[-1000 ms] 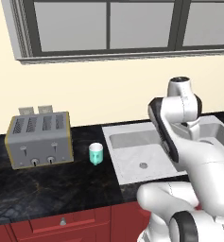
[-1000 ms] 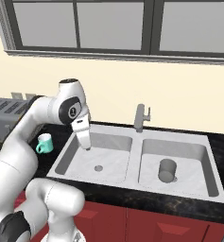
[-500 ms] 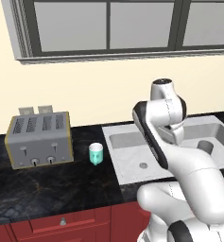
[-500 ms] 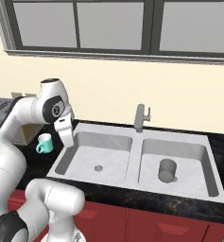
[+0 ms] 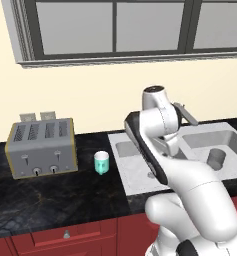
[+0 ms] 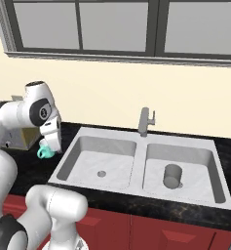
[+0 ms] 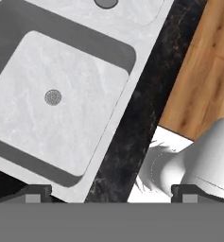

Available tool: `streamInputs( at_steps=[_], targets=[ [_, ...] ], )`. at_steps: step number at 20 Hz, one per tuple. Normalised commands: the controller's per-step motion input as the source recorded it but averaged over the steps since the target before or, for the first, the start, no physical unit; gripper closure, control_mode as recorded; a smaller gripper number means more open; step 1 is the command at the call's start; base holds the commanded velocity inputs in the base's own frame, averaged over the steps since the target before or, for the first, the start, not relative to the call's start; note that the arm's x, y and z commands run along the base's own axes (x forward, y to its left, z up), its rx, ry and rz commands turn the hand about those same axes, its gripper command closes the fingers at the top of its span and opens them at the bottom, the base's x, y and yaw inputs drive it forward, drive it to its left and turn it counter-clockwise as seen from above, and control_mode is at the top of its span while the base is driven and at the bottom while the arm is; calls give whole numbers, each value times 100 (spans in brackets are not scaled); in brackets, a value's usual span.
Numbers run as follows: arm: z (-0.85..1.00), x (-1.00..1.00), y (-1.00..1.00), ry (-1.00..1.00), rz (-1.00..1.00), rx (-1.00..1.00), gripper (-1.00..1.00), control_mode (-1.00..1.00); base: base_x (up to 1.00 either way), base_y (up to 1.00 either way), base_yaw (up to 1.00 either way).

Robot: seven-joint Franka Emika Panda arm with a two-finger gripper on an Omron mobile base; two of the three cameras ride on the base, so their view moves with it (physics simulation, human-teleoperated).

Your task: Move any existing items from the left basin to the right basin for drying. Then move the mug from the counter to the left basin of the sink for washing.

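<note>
- Hanging over the left edge of the sink (image 6: 223,195), the gripper (image 6: 52,144) is seen with its jaws spread as wide as they go, and nothing is held between them.
- In the hand view the two dark fingertips (image 7: 34,193) are set far apart, with the left basin (image 7: 75,142) and its round drain spread out below them; nothing is touched.
- Against the picture of half a second ago, the hand has been carried further to the robot's left, off the basin's middle and out to the rim by the counter (image 6: 29,168).
- Over the last second, the arm has been swung from above the left basin toward the toaster (image 5: 40,148) side.
- The mug (image 5: 101,162), teal below and white above, is seen upright on the black counter, just right of the toaster and just left of the sink's edge.
- From the right base view, the mug (image 6: 43,152) is partly covered by the gripper, which is placed in front of and above it; whether they touch cannot be told.
- The grey cup (image 6: 172,176) is found upright in the right basin (image 6: 204,168), well apart from the gripper.
- The left basin (image 6: 83,151) is shown bare but for its drain.
- The faucet (image 6: 145,121) is seen at the middle back of the sink, between the two basins.
</note>
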Motion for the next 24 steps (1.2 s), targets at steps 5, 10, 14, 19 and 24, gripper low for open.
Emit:
streamInputs(
  at_steps=[5, 10, 14, 19, 24],
  targets=[
    [-5, 0, 44, -3, 8, 0, -100, -100, 0, 0, 0],
    [0, -1, 45, -8, 11, 0, -100, -100, 0, 0, 0],
    [0, -1, 41, -9, 12, 0, -100, -100, 0, 0, 0],
    [0, 0, 39, -10, 14, 0, -100, -100, 0, 0, 0],
    [-1, 0, 35, -7, 15, 0, -100, -100, 0, 0, 0]
  ],
)
